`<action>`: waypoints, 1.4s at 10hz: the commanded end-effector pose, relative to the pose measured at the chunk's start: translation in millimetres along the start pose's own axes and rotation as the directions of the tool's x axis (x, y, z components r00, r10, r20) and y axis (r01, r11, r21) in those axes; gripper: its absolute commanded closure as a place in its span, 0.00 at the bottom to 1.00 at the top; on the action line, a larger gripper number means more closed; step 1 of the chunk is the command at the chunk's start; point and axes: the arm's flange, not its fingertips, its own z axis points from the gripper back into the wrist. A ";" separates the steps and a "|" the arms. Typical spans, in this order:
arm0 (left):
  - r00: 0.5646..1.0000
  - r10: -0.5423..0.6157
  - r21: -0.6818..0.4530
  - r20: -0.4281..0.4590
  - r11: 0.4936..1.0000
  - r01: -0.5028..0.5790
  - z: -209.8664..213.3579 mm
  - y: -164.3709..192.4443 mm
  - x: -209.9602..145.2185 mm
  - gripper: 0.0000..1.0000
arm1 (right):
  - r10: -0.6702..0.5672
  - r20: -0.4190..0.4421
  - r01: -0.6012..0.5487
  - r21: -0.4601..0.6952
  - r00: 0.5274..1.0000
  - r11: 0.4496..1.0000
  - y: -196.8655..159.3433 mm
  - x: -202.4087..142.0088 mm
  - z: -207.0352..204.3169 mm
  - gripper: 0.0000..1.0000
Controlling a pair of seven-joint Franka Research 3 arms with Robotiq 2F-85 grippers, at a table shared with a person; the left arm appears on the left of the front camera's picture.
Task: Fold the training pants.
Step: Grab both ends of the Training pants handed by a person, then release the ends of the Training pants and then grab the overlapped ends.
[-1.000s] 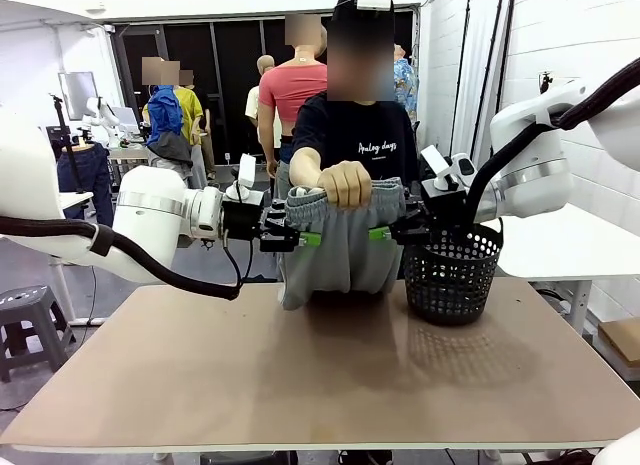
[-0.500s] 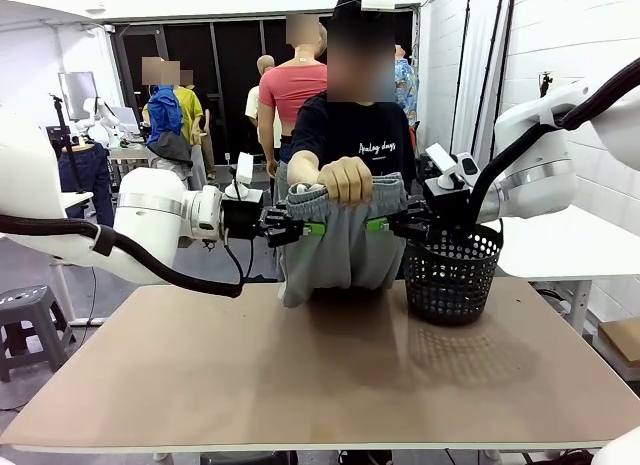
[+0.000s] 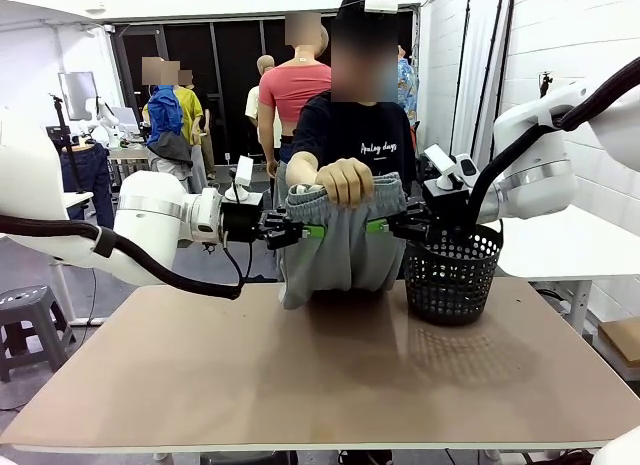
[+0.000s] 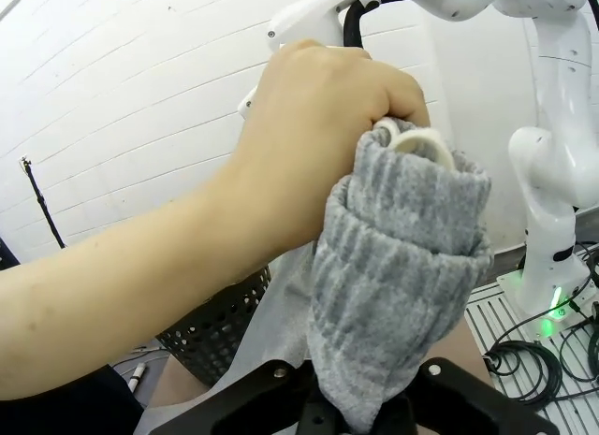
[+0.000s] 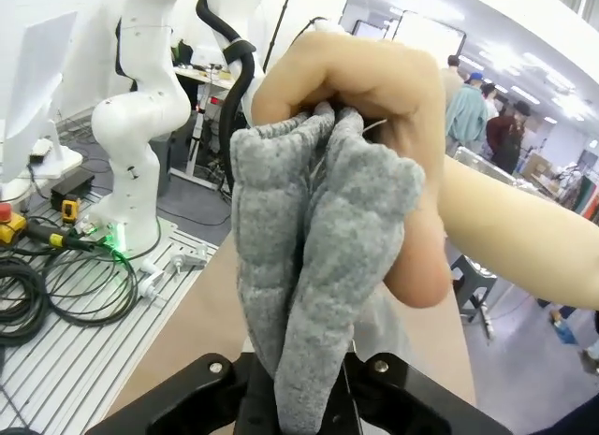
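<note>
The training pants (image 3: pixel 338 253) hang in the air above the far edge of the table (image 3: pixel 320 385), bunched at the elastic waistband and draping down, with the lower hem near the tabletop. The person's hand (image 3: pixel 345 181) grips the waistband at top centre in a closed fist.

The left gripper (image 3: pixel 312 230) meets the garment at its left edge, just below the waistband. In the left wrist view the grey ribbed fabric runs down between the two fingers, and the jaws pinch it.

The right gripper (image 3: pixel 377 225) meets the right edge at about the same height. In the right wrist view the folded fabric is clamped between its fingers, directly under the person's fist.

Both arms reach in level from their own sides, and their green pads sit against the cloth.

A black mesh basket (image 3: pixel 455 275) stands on the table just beside the pants, under the right arm's wrist.
</note>
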 end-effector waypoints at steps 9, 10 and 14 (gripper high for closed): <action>1.000 -0.009 0.014 -0.005 1.000 0.009 -1.0 0.0 4.2 1.00 | 0.010 0.006 -0.010 -0.002 1.000 1.000 0.6 0.0 0.6 1.00; 1.000 -0.009 0.014 -0.005 1.000 0.009 -1.0 0.0 4.2 1.00 | 0.010 0.006 -0.010 -0.002 1.000 1.000 0.6 0.0 0.6 1.00; 1.000 -0.009 0.014 -0.005 1.000 0.009 -1.0 0.0 4.2 1.00 | 0.010 0.006 -0.010 -0.002 1.000 1.000 0.6 0.0 0.6 1.00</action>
